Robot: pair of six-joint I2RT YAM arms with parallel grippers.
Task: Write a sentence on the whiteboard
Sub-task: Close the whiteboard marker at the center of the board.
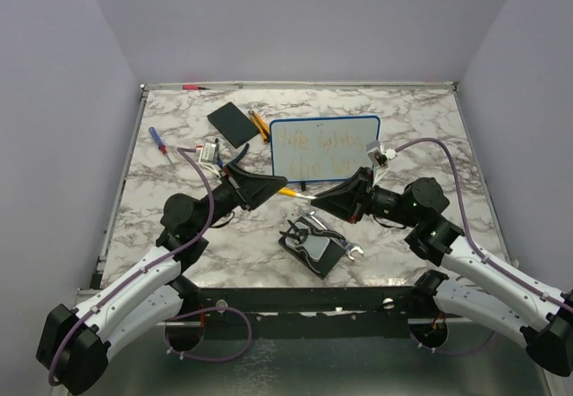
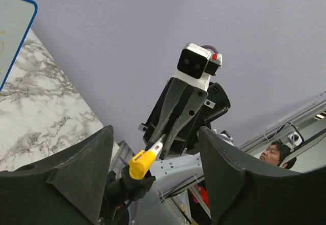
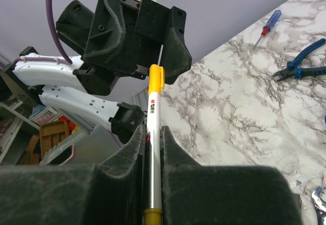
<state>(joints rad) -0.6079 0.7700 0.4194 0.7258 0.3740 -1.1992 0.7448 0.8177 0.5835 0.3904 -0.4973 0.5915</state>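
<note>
From above, shows the whiteboard [image 1: 324, 149] propped up on the far middle of the marble counter [image 1: 421, 136], carrying the sentence [image 1: 309, 136] as two faint orange lines. Places the left end effector [image 1: 273, 184] and right end effector [image 1: 324, 201] tip to tip just in front of its near edge, with a marker [image 1: 297, 195] between them.

From the left wrist, finds the fingers [image 2: 76, 174] spread wide, the marker's yellow cap in the gap; cannot tell contact.

From the right wrist, shows both pads [image 3: 127, 174] pinching the marker's white barrel.
</note>
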